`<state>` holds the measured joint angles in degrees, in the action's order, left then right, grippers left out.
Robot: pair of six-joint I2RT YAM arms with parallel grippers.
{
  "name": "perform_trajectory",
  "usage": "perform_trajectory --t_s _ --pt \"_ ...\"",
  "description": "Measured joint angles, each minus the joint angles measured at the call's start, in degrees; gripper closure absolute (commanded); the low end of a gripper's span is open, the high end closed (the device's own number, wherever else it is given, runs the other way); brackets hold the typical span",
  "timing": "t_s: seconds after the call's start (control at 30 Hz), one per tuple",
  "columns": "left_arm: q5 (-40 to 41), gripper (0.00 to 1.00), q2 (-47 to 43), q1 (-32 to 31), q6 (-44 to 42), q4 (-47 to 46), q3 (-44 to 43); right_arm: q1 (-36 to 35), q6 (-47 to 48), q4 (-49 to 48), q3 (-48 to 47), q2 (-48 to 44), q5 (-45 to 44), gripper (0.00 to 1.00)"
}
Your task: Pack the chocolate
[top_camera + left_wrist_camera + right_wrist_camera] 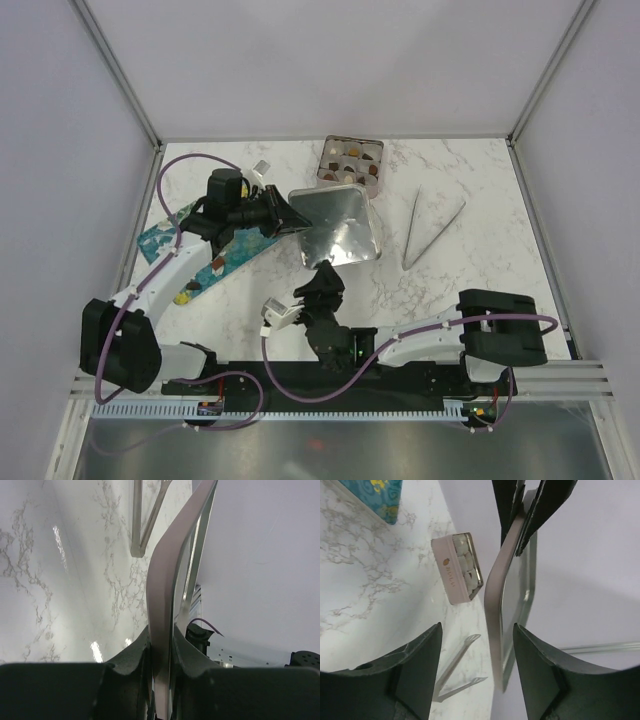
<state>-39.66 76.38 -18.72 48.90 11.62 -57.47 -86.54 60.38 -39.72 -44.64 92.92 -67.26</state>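
Chocolate (pixel 350 162) sits in the square tin (pixel 451 575) at the far side of the table (pixel 470 290). Your left gripper (pixel 161 652) is clamped on the lid (pixel 340 228), tilted up. Your right gripper (pixel 476 630) is spread apart at the lid's near edge. Likely the lidding step. Next, close the right gripper squarely and align the lid over the tin.

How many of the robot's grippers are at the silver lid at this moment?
2. The left gripper is shut on the left side of the lid. The right gripper stands open, with the lid's near edge between its fingers.
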Motion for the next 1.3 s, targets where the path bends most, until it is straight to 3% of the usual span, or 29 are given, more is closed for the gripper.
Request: perform_trajectory --t_s 0.17,0.2,0.47,0.7,0.8,1.1,1.23,1.3 --pt "0.0 0.79 -2.8 0.0 0.3 1.2 2.8 1.0 10.3 -11.9 0.1 5.9 -1.5 0.44" --pt "0.0 0.79 -3.3 0.0 0.3 1.4 3.1 1.3 12.2 -14.1 0.0 7.1 -1.7 0.52" --pt "1.4 0.79 -6.8 0.2 0.3 2.0 7.1 2.0 29.8 -32.3 -1.5 15.1 -3.3 0.83" --pt "2.9 0.72 -7.5 0.7 -1.0 2.1 7.6 2.0 39.8 -37.9 -3.4 19.8 -3.9 1.00" --pt "2.9 0.68 -8.1 0.6 -1.0 2.9 7.4 2.0 41.7 -37.9 -3.4 20.0 -3.9 1.00" --pt "3.5 0.42 -8.3 0.6 -1.0 6.3 5.2 2.0 45.3 -38.2 -3.4 20.6 -3.0 1.00" --pt "4.9 0.28 -7.5 0.6 -2.7 10.2 1.3 2.1 45.8 -38.0 -3.9 20.5 -2.6 1.00" --pt "6.7 0.26 -6.8 0.8 -4.1 12.5 -1.8 2.6 45.6 -37.9 -4.5 20.5 -2.5 1.00"
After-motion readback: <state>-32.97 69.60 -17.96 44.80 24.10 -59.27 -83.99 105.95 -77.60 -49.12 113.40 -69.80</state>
